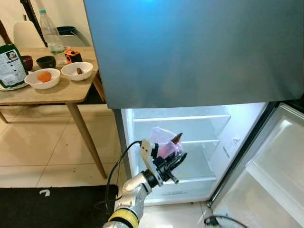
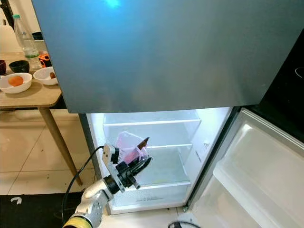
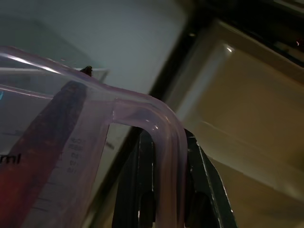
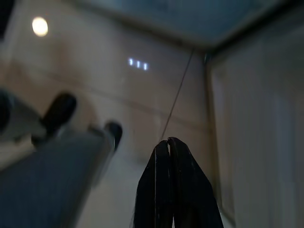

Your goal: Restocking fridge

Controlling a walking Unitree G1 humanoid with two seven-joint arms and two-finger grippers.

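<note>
Left gripper (image 1: 176,160): raised in front of the open lower fridge compartment, its 2 black fingers (image 3: 142,190) clamped on the handle of the measuring cup.
Measuring cup (image 1: 164,141): clear pinkish plastic with printed scale marks, held tilted just before the fridge shelves; a dark reddish-brown pointed item (image 1: 177,138) sticks out of its top.
Right gripper (image 4: 170,156): hangs low over pale tiled floor, its 2 fingers pressed together with nothing between them.
Fridge (image 1: 199,52): grey upper door closed; lower door (image 1: 268,175) swung wide to the robot's right, the lit white interior showing glass shelves (image 1: 180,118).
Table (image 1: 52,92): wooden, well to the left of the fridge, carrying 2 white bowls (image 1: 42,78), a dark bowl (image 1: 46,61), a plastic bottle (image 1: 50,35) and a green packet (image 1: 11,66).
</note>
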